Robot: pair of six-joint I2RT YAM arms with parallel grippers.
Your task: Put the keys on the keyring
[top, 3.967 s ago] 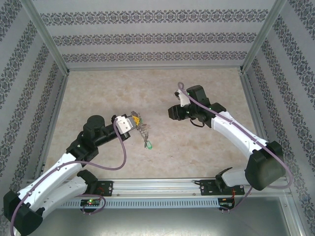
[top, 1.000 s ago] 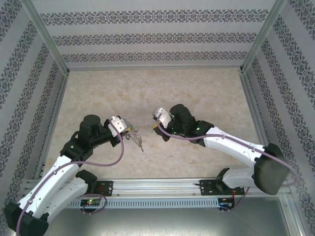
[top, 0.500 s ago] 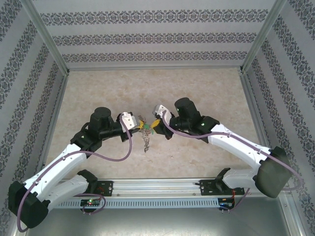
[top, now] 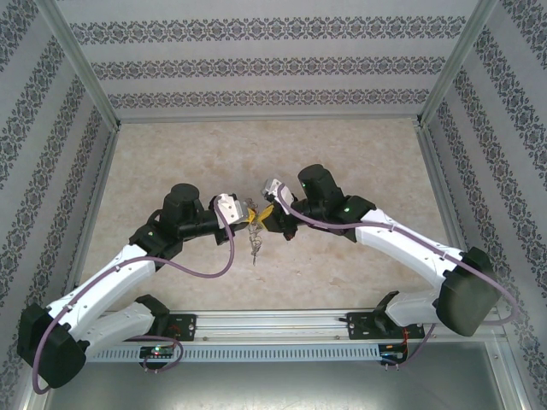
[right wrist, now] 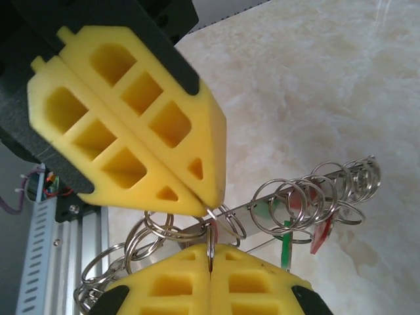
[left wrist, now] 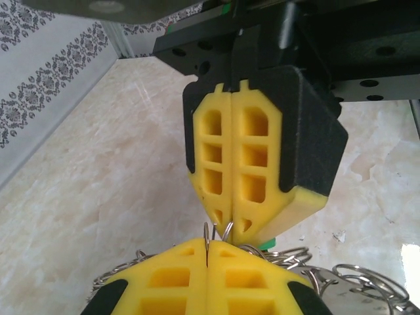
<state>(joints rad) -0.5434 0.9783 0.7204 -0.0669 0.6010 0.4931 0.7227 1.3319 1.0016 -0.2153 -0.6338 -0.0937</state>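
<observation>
Keyring (right wrist: 244, 208) gripped by left pincer (top: 249, 218) and right pincer (top: 266, 215), tips meeting; keys (right wrist: 287, 246) dangling below.

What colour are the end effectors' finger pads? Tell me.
Yellow pads, backed in black; the left wrist view shows them best.

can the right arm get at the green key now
probably not yet: the right gripper is shut on a small ring, tip to tip with the left gripper, and the green key hangs aside on the keyring
</observation>
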